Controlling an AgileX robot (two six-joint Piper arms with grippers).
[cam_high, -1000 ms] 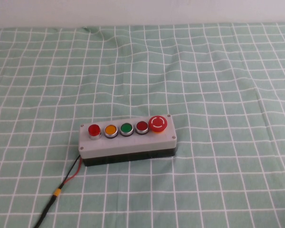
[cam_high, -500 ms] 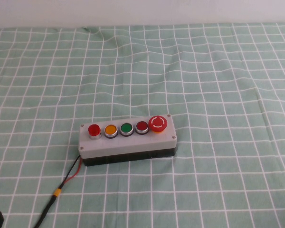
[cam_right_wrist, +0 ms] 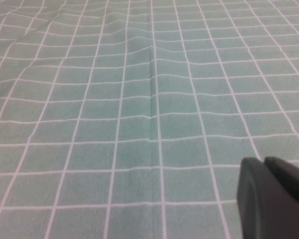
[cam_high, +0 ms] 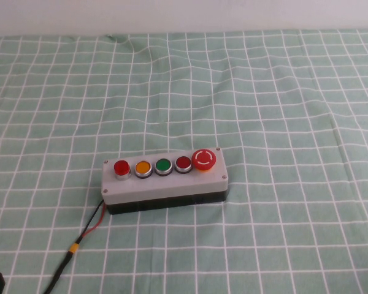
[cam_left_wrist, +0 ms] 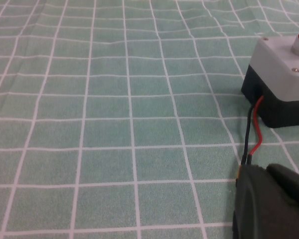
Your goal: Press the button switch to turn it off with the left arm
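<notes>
Left gripper [cam_left_wrist: 271,204] mostly cut off, right gripper [cam_right_wrist: 274,196] likewise, jaw states unclear, button switch [cam_high: 121,168] untouched

Robot test bench: checked green tablecloth [cam_high: 282,92] under a wired button box [cam_high: 165,184].

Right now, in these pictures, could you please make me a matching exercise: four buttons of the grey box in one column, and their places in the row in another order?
Things:
1. button switch
2. orange button
3. green button
4. mushroom button

Places on the grey box, seen from the high view:
A. right end of the row
B. second from the left
C. left end of the row
D. middle of the row

Pairs: 1-C, 2-B, 3-D, 4-A.

The left gripper is near the box's wires, not yet at the buttons; the right gripper is over bare cloth.
</notes>
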